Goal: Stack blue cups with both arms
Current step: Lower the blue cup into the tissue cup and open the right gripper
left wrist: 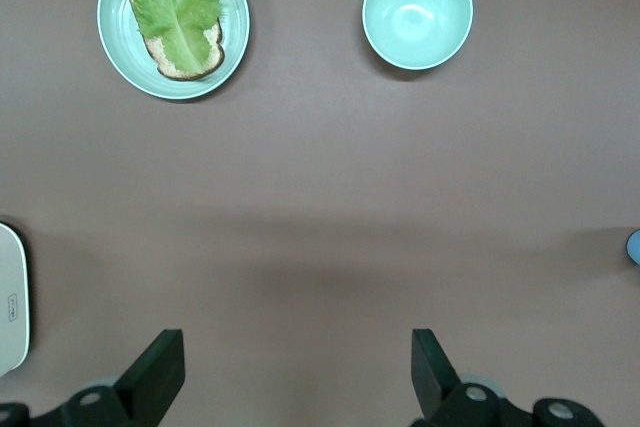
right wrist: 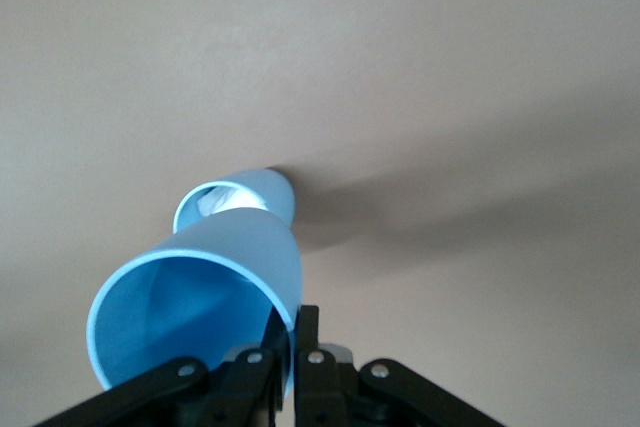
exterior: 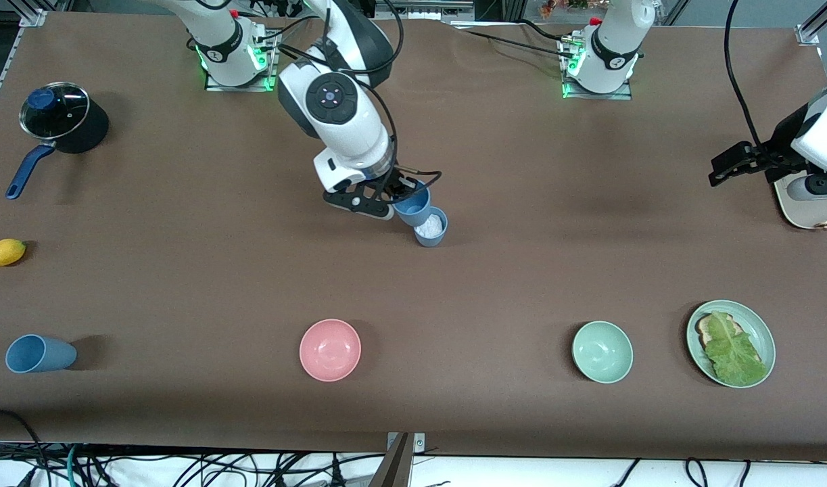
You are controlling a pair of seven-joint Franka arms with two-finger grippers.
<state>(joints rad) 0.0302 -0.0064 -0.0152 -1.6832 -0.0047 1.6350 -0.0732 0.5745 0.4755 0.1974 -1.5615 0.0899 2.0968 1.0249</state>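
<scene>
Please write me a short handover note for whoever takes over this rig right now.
Right gripper: shut on the rim of a sky blue plastic tumbler, held just above a blue plastic tumbler with white stuff inside at mid-table.
Left gripper: open, waiting over bare table at its own end.
A third blue tumbler lies on its side at the right arm's end.
Done: first cup picked up. Left: nest it, then release.
</scene>
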